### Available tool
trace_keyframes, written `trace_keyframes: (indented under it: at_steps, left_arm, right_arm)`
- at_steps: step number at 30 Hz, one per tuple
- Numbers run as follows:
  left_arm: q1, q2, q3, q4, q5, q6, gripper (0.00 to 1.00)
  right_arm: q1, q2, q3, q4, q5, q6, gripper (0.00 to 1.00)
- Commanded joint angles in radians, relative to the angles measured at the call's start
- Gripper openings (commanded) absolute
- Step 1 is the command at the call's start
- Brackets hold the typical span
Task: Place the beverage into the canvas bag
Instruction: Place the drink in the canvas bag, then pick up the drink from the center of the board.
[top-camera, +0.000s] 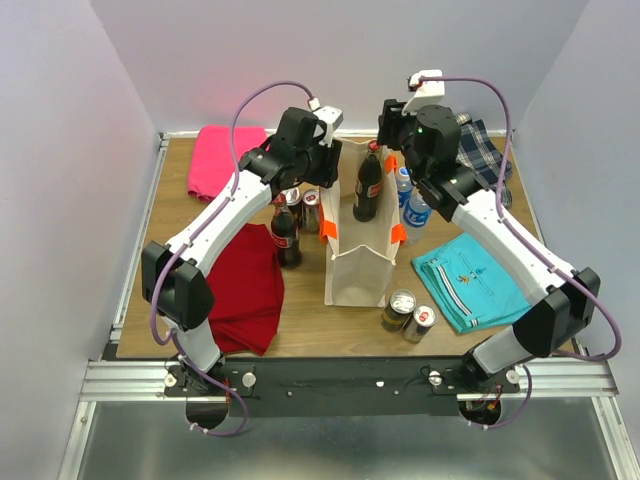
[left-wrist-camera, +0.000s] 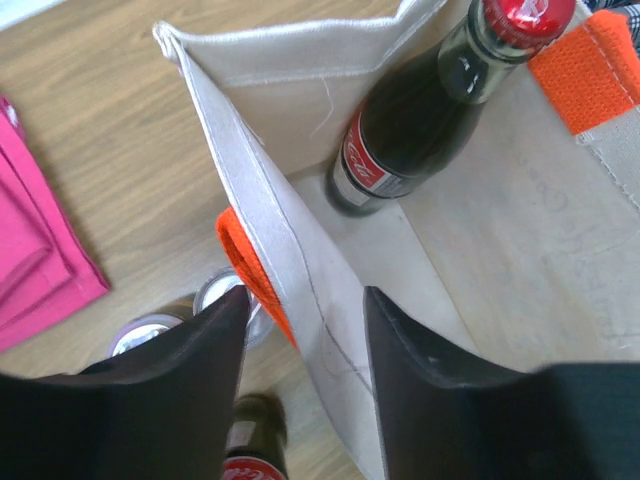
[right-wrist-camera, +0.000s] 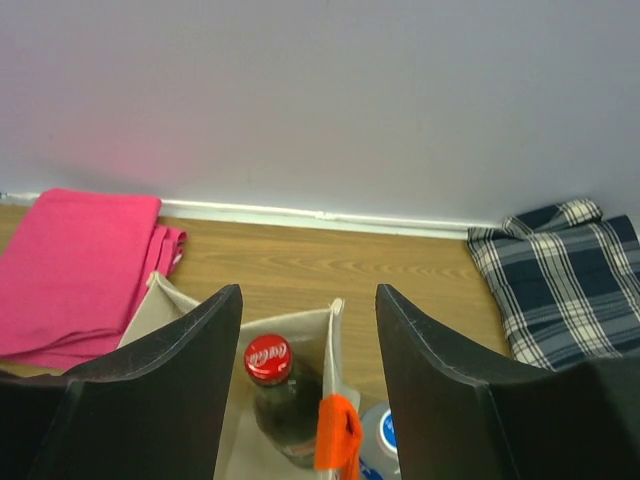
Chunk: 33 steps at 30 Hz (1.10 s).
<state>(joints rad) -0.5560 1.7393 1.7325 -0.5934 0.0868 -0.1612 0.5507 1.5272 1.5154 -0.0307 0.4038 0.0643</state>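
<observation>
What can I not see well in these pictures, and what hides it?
Top external: cans beside the canvas bag, partly covered by the left arm.
Left wrist: outside cola bottle, cut by the bottom edge.
Right wrist: water bottle, mostly hidden by orange strap and finger.

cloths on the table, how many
4: pink cloth far left, red cloth near left, teal cloth near right, plaid cloth far right, partly hidden.

The top camera looks down from high behind the near edge onto the whole table (top-camera: 330, 335). Both wrist cameras are close above the canvas bag (left-wrist-camera: 290, 90) (left faces steeply down, right toward the back wall (right-wrist-camera: 320, 100)) and share its bottle (right-wrist-camera: 285, 410).
</observation>
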Motion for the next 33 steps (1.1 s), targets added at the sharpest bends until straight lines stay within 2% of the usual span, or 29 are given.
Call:
trace_keyframes:
  at_steps: [1,3,9,22,33]
  left_arm:
    - [0.002,-0.004,0.042,-0.003,-0.002,0.009,0.67]
    - [0.004,-0.015,0.039,0.004,-0.004,0.014,0.73]
    - [0.004,-0.063,0.010,0.009,-0.059,0.032,0.79]
    - [0.004,-0.208,-0.079,-0.005,-0.209,0.058,0.80]
    - [0.004,-0.405,-0.244,-0.031,-0.266,0.032,0.84]
  right_arm:
    - [0.000,-0.058,0.000,-0.155,0.029,0.060,0.65]
    - [0.000,-0.073,-0.007,-0.188,0.036,0.074,0.65]
    - [0.000,-0.125,-0.057,-0.254,0.017,0.120,0.66]
    - [0.000,-0.134,-0.135,-0.359,-0.022,0.184,0.66]
    - [0.002,-0.141,-0.150,-0.379,-0.103,0.230,0.66]
